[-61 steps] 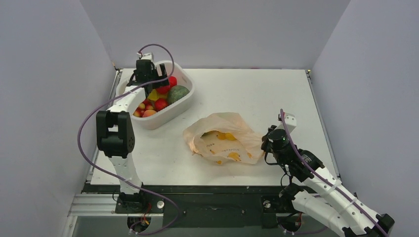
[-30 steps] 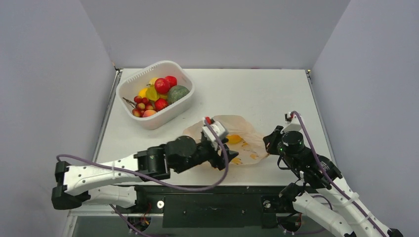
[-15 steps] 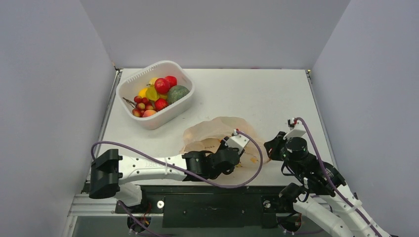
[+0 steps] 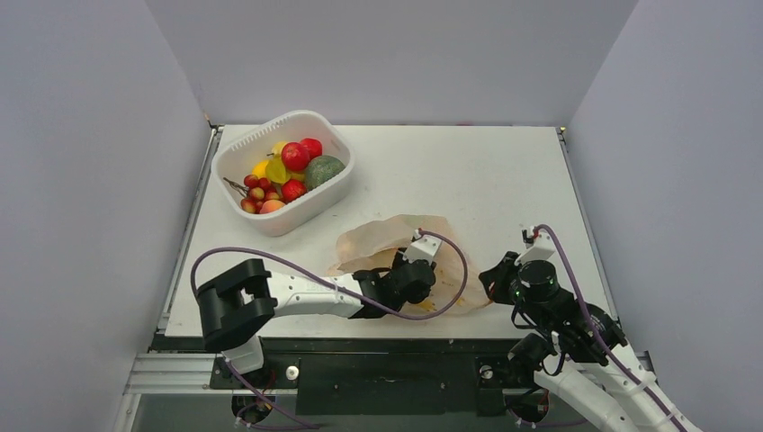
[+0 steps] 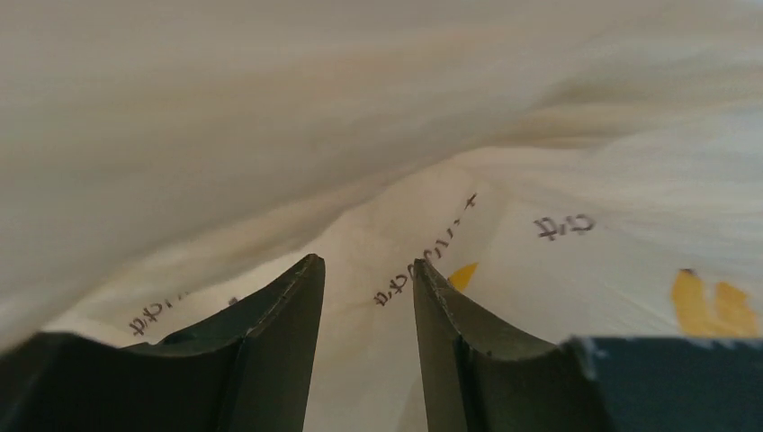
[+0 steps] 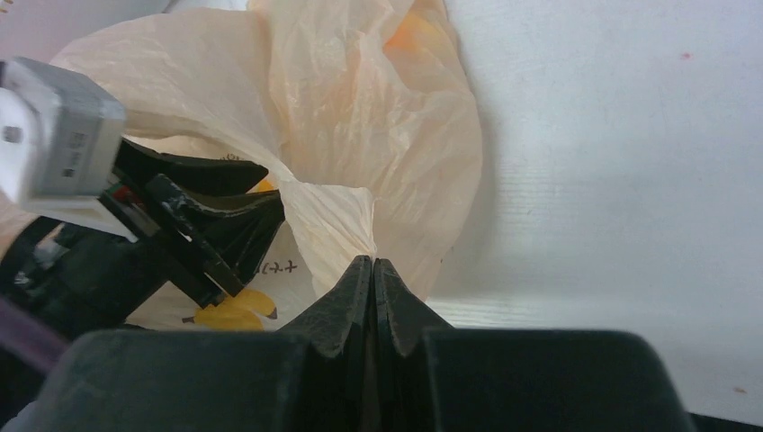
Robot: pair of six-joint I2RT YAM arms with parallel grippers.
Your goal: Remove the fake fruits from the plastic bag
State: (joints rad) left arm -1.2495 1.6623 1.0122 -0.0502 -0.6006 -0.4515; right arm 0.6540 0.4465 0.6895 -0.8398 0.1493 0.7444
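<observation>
**Now the left gripper [image 5: 366, 270] searches inside the bag [image 4: 382, 236]**

The bag lies crumpled on the table [image 4: 468, 171], close to the near edge, between the two arms. It is a thin, soft film and very light. I judge that it will slide and fold at any push, and that it cannot keep its mouth open by itself. The best place to hold it is the rim of the mouth. The right gripper [image 6: 372, 263] has it there, at the bag's right side, with its jaws pressed together on a fold of the edge.

The left gripper is deep inside. In its wrist view only pale film with printed letters and yellow marks surrounds it. Its fingers [image 5: 288, 310] stand apart with nothing between them, and no fruit shows in front of them. In the right wrist view an orange patch [image 6: 405, 31] shines through the film at the far end; whether it is fruit or print, I cannot tell.

If a fruit is inside, it should be light, hard and glossy, so it may slip out or roll away under the film. The fingers should close across its middle and should not catch the film together with it.

At the back left, well apart from the bag, the white basket [image 4: 315, 205] holds many fruits [image 4: 294, 156].
</observation>
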